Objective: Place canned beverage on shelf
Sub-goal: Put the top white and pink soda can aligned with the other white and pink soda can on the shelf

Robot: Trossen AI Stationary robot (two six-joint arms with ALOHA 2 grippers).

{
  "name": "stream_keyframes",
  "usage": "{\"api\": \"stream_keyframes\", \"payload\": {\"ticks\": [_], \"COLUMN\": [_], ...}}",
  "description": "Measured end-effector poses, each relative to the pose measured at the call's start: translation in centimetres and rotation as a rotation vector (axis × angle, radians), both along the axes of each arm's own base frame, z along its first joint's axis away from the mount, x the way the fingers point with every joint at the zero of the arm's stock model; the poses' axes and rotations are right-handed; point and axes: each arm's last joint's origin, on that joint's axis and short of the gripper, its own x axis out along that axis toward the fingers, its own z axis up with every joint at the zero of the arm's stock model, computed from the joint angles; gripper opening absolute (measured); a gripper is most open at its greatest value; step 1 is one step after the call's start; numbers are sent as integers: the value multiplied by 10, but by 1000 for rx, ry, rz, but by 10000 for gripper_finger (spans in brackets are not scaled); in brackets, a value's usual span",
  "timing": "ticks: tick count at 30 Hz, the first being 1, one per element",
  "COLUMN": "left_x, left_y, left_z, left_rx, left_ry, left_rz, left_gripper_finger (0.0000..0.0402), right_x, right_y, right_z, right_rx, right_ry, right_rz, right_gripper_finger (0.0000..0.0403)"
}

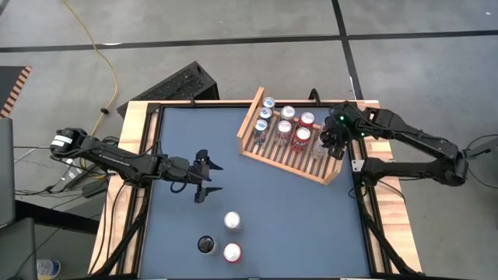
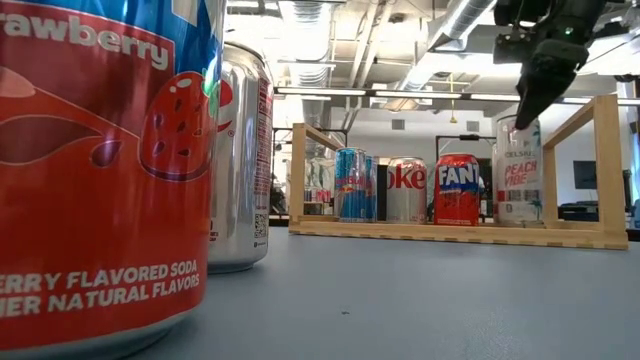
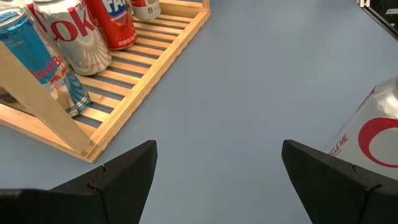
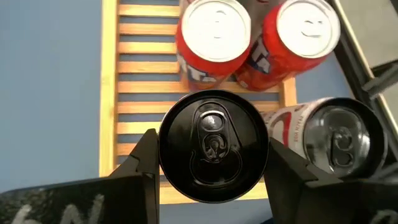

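Observation:
The light wooden shelf (image 1: pixel 289 155) lies at the table's far right and holds several upright cans, among them a red Fanta can (image 2: pixel 458 188) and a silver Coke can (image 3: pixel 78 37). My right gripper (image 4: pixel 211 146) is over the shelf's right end (image 1: pixel 333 140), shut on a pale can with a black top (image 4: pixel 213 146), the Peach Vibe can (image 2: pixel 518 170). My left gripper (image 1: pixel 208 177) hovers open over the table's middle (image 3: pixel 217 168) and holds nothing. Three loose cans (image 1: pixel 233 221) stand near the front edge. My right gripper pinches the black-topped can between its two fingers (image 4: pixel 144 163), on opposite sides of its upper wall (image 4: pixel 166 163) just under the rim. The fingers come from above, slanting down. The can is upright over the shelf's slats; whether its bottom rests on them I cannot tell.
Right beside the held can stand a silver-topped can (image 4: pixel 333 140) and two red cans (image 4: pixel 214 37). Raised side boards (image 2: pixel 608 165) close the shelf's ends. A strawberry soda can (image 2: pixel 100 170) and a silver can (image 2: pixel 240 160) stand at the near edge, with bare table between them and the shelf.

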Motion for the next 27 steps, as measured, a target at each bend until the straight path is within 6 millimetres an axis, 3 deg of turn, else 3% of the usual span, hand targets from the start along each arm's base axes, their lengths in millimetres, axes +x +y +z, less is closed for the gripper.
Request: {"api": "stream_keyframes", "payload": {"ticks": [7, 15, 27], "left_x": [0, 0, 0], "left_y": [1, 1, 1], "left_z": [0, 0, 0], "left_rx": [9, 9, 11], "left_ry": [-1, -2, -3], "left_rz": [22, 25, 46], "left_gripper_finger": [334, 334, 334], "right_x": [-6, -7, -12], "right_y": [-11, -18, -20], "right_z": [-1, -20, -20], "right_rx": [-7, 30, 21], "right_ry": [0, -28, -21], "right_rz": [-4, 10, 11], "right_gripper_finger": [169, 168, 171]}}
